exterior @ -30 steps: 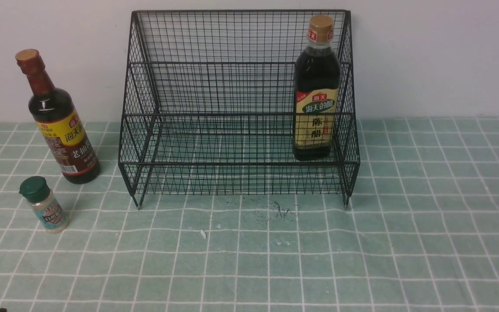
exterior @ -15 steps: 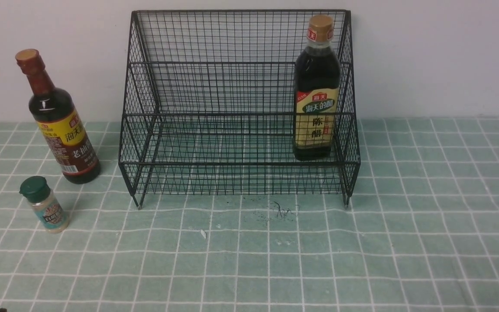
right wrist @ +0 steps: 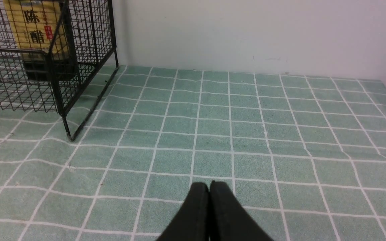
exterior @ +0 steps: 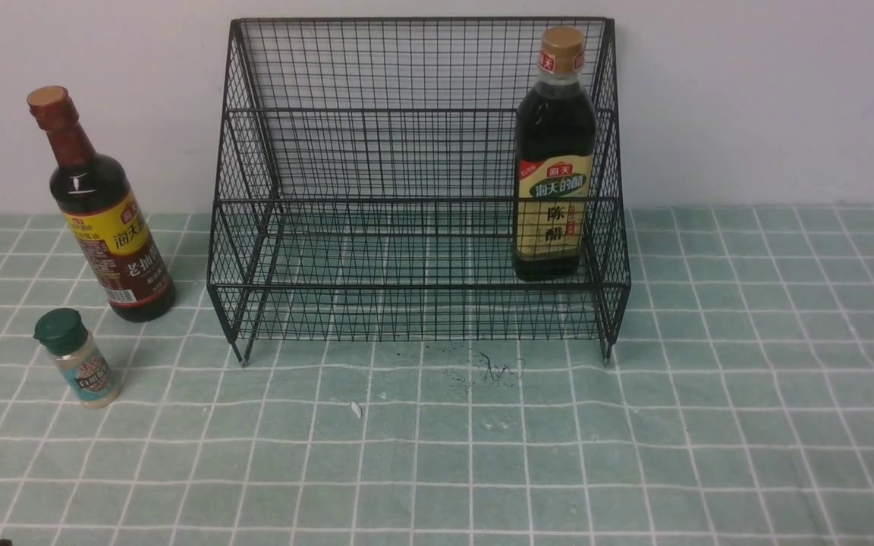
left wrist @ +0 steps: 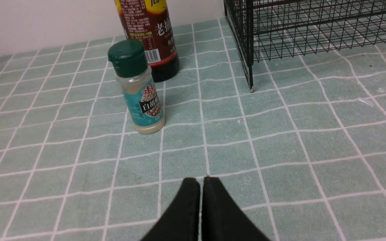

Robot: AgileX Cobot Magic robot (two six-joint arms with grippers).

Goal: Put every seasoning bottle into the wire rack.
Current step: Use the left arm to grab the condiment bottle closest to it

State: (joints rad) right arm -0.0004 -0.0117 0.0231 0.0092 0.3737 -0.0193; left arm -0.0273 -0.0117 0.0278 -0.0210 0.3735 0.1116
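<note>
Standing upright ahead of the closed, empty left gripper [left wrist: 201,179]: the green-capped shaker [left wrist: 139,88] (right gripper [right wrist: 209,183], likewise closed, sits farther off).

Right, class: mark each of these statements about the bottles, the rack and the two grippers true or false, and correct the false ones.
1. The tan-capped bottle stands upright inside the wire rack, at its right end. True.
2. The green-capped shaker and the yellow-label bottle both stand on the tablecloth, outside the rack. True.
3. The yellow-label bottle lies on its side. False: it stands upright, left of the rack.
4. The left gripper and the right gripper both have their fingers shut. True.
5. The left gripper holds the shaker. False: it holds nothing, and the shaker stands apart from it.
</note>
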